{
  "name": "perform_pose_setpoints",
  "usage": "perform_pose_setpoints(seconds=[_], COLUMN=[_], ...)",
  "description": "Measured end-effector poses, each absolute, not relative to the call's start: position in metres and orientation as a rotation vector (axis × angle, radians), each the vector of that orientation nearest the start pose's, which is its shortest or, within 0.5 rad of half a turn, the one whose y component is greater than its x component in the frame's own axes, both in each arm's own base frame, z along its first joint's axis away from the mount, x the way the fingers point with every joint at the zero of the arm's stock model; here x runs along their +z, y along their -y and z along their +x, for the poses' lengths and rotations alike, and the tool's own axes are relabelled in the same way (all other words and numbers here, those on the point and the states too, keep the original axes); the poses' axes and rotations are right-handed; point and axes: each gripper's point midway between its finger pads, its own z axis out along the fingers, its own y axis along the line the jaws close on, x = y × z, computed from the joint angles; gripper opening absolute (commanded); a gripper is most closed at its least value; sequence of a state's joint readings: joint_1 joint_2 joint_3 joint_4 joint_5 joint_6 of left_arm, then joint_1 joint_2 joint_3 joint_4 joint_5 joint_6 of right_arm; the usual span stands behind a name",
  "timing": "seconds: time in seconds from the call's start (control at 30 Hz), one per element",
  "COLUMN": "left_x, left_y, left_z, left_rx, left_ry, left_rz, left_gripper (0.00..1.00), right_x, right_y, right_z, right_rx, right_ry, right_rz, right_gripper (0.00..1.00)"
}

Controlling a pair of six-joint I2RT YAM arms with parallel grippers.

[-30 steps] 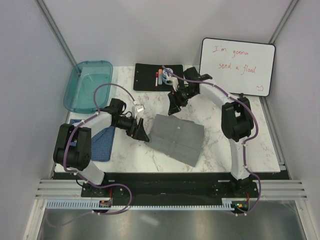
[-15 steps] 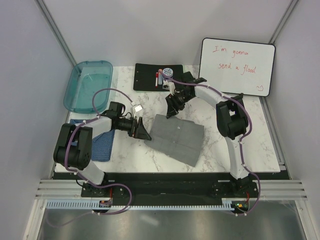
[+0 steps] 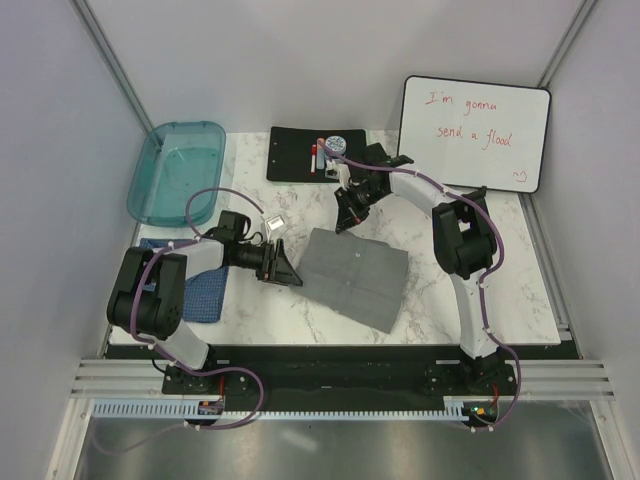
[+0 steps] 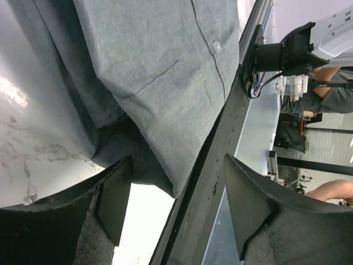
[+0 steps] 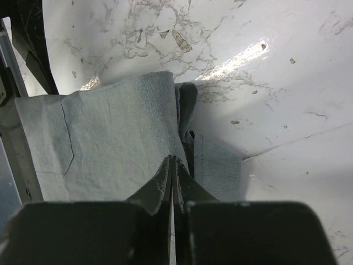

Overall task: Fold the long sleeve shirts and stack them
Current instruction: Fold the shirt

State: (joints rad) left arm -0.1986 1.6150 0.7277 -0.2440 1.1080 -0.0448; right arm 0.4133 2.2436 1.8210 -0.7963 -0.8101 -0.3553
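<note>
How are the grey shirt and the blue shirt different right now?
The grey shirt lies in the middle of the table, folded into a rectangle; the blue shirt sits at the left edge, partly under the left arm. The right gripper pinches the grey shirt; nothing grips the blue shirt. Both lie flat.

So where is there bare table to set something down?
Table is bare between grey shirt and right arm, and beyond that arm, below the whiteboard. Crowded along the shirt's left edge, by left hand and right hand.
</note>
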Motion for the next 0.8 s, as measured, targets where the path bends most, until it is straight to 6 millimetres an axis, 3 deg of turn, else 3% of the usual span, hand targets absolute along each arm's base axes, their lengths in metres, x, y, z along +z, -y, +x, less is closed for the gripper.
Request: perform_pose_setpoints(seconds=[0.17, 0.4, 0.5, 0.63, 0.7, 0.73, 0.8], left_x=[0.061, 0.05, 0.038, 0.026, 0.023, 0.023, 0.023], left_y=[0.203, 0.198, 0.196, 0.194, 0.192, 0.192, 0.192], left_z=[0.214, 0.215, 0.215, 0.214, 0.215, 0.215, 0.215], left_rx=[-1.547, -1.485, -1.456, -1.444, -1.422, -1.417, -1.417], left_ry=[-2.462, -2.545, -2.602, -2.679, -2.698, -2.704, -2.709], left_rz=[0.448, 0.364, 0.323, 0.262, 0.248, 0.244, 0.235], left_gripper=[0.63, 0.64, 0.59, 0.44, 0.45, 0.51, 0.55], right_x=[0.065, 0.059, 0.058, 0.057, 0.058, 0.057, 0.057], right_y=[-0.294, -0.291, -0.29, -0.291, -0.292, -0.292, -0.292], right_z=[0.383, 0.395, 0.4, 0.406, 0.408, 0.408, 0.409], right_rx=[1.11, 1.03, 0.997, 0.972, 0.966, 0.961, 0.953], right_ry=[-2.343, -2.346, -2.341, -2.328, -2.324, -2.322, -2.324], right_rz=[-1.157, -1.151, -1.145, -1.139, -1.138, -1.139, -1.136], right_gripper=[0.0, 0.0, 0.0, 0.0, 0.0, 0.01, 0.15])
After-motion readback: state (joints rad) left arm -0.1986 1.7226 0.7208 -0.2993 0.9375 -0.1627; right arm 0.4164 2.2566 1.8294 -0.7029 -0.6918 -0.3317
